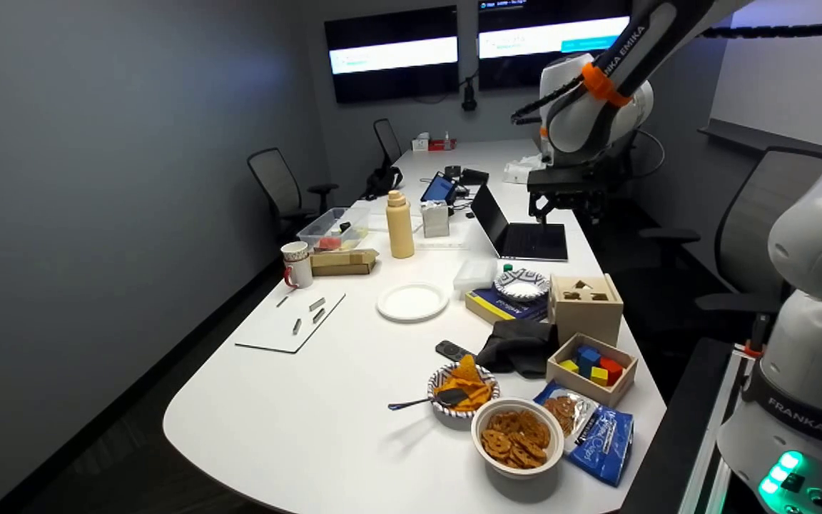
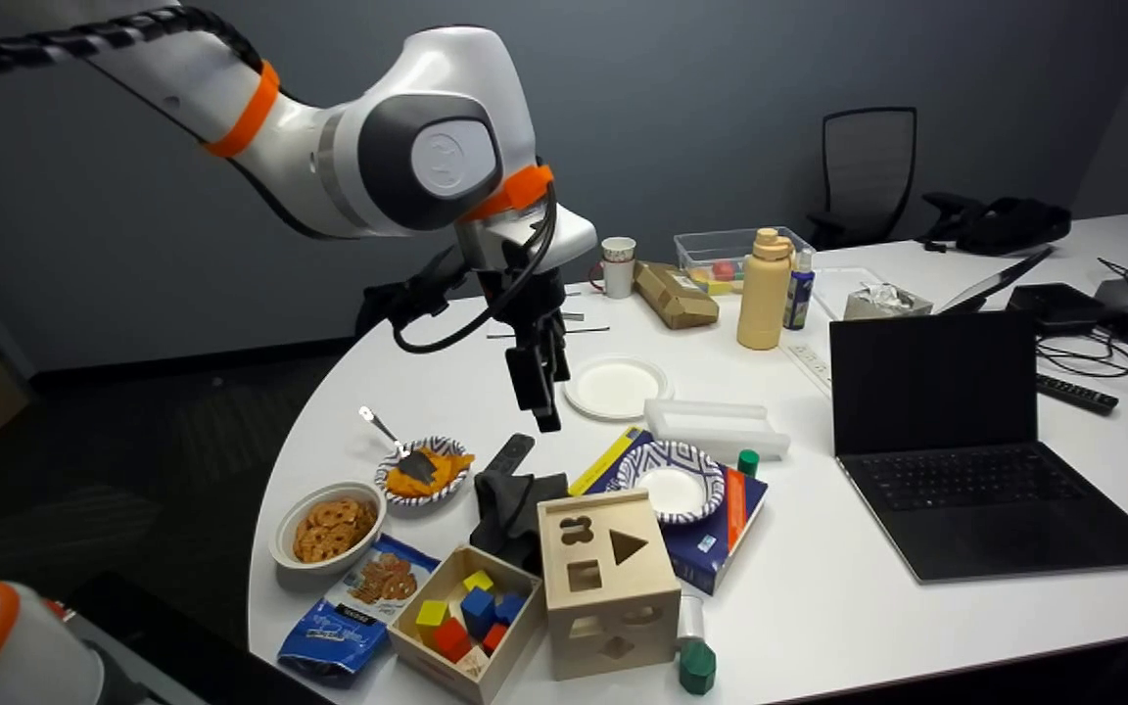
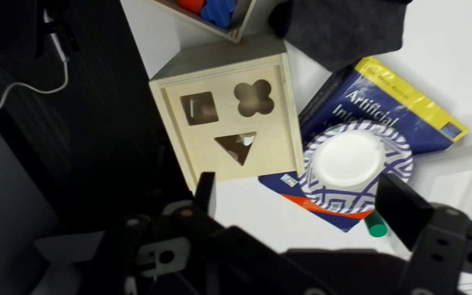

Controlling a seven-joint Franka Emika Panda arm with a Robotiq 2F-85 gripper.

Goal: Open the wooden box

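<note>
At the near side of the desk (image 2: pixel 819 587), as seen in an exterior view, the wooden box (image 2: pixel 618 585) stands upright, just right of the tray of coloured blocks (image 2: pixel 434 670) and on the near side of the blue book (image 2: pixel 721 539). Status: opening is not yet accomplished. In the wrist view, the top panel (image 3: pixel 271 143) is seated within a raised rim (image 3: pixel 294 119); no displacement of the panel is evident. The gripper (image 3: pixel 296 177) is well apart from the box in both exterior views. The judged remaining sequence is as follows: align over the box, descend, engage the panel, and draw or lift it away. How the panel is retained cannot be confirmed; the rim suggests a sliding fit, so the free edge should be identified before force is applied. Arm pose: in an exterior view, the robot arm (image 2: pixel 329 186) enters high from the left, bends at the wrist, and directs the gripper downward above the desk. The fingers (image 3: pixel 402 211) are spread wide apart and hold nothing. In the wrist view, the box lies beyond the fingers and mostly to the left of the gap between them; the exact clearance cannot be determined.
</note>
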